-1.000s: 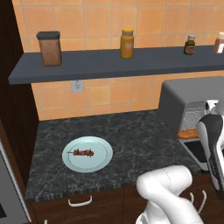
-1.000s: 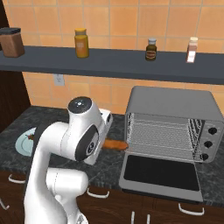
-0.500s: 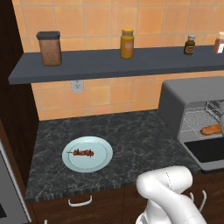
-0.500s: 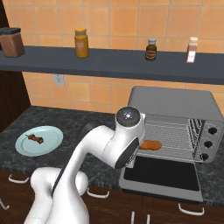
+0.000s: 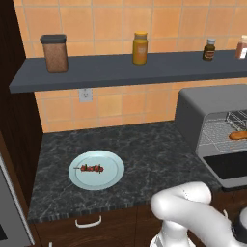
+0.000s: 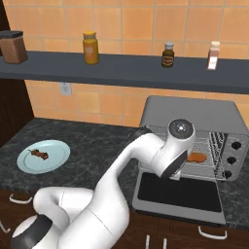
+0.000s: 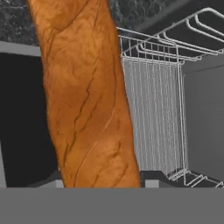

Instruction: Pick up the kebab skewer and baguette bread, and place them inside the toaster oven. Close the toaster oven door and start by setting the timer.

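My gripper shows in the right base view, and my jaws are closed on the baguette bread. The boxy grey toaster oven (image 6: 194,114) stands open, its dark glass door (image 6: 177,192) folded flat. The orange-brown baguette bread (image 7: 85,94) sits at the wire rack (image 7: 153,118). On the pale blue plate (image 5: 114,170), well apart, lies the dark kebab skewer (image 5: 91,169).

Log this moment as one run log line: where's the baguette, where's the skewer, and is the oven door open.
baguette bread: over the wire rack in the toaster oven | kebab skewer: on plate | toaster oven door: open
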Robot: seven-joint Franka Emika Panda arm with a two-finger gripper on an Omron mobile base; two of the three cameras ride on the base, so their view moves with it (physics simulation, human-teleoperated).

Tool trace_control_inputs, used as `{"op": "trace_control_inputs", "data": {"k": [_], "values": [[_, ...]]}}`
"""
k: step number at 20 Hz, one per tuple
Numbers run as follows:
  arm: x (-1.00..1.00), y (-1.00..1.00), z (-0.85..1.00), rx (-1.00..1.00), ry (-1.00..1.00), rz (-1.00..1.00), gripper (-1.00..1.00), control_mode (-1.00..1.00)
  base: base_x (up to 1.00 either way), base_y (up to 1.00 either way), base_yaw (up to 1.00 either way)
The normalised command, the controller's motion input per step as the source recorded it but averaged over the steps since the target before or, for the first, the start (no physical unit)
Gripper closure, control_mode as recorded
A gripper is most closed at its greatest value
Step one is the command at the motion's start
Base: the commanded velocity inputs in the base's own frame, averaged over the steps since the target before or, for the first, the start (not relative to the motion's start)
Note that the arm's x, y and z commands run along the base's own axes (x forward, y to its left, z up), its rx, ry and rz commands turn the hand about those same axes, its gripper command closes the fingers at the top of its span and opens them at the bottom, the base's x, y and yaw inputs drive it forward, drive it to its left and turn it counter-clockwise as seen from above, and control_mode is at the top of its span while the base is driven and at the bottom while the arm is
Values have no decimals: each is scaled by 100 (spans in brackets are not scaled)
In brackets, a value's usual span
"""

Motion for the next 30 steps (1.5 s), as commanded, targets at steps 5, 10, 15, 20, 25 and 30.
{"op": "trace_control_inputs", "data": {"k": [5,10,15,20,25,30], "values": [[80,-41,-41,0,0,0,100,-100,0,0,0],[51,0,-6,0,-2,0,100,-100,0,0,0],[51,0,-18,0,-5,0,100,-100,0,0,0],[49,0,-9,0,-2,0,100,-100,0,0,0],[30,1,0,0,0,0,-100,-100,0,0,0],[0,0,0,0,0,0,-100,-100,0,0,0]]}}
